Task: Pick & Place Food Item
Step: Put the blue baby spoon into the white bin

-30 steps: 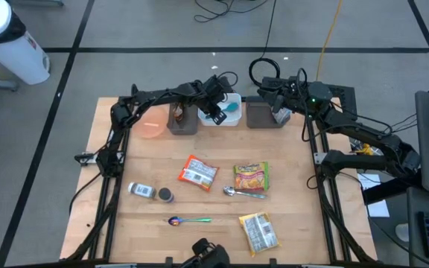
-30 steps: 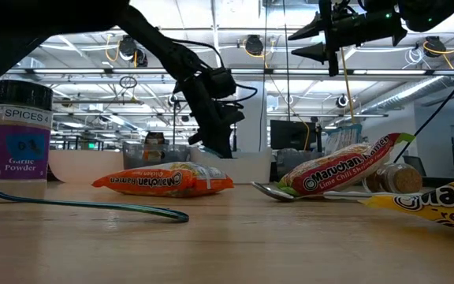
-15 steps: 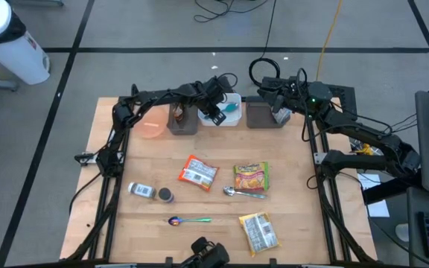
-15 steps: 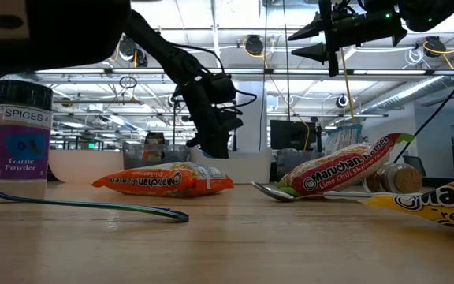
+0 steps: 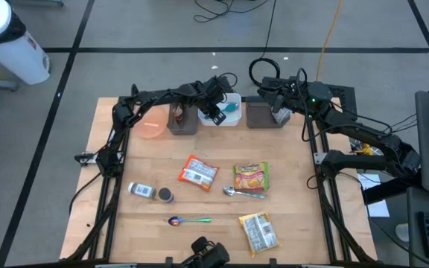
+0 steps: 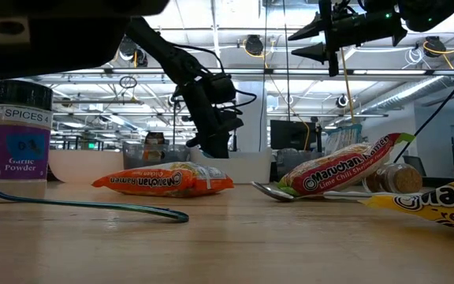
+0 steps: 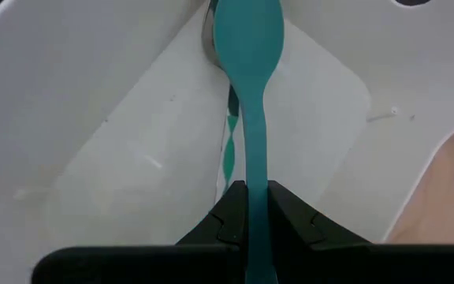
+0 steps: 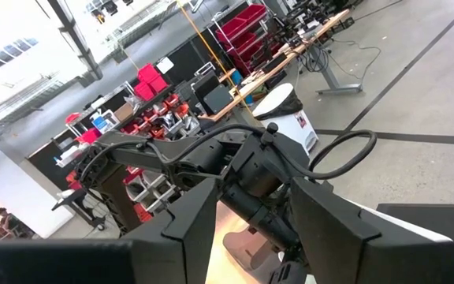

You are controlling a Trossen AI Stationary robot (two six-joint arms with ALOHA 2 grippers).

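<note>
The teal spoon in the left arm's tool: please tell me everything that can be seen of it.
The teal spoon is one piece, smooth and matte, like plastic, with an oval bowl and a narrow straight handle. The left tool is shut on the handle, one dark finger on each side. The bowl end points into the white bin, near its far wall; whether it touches the bin cannot be told. From above, the spoon shows as a teal spot in that bin at the table's far edge, between two dark bins.
</note>
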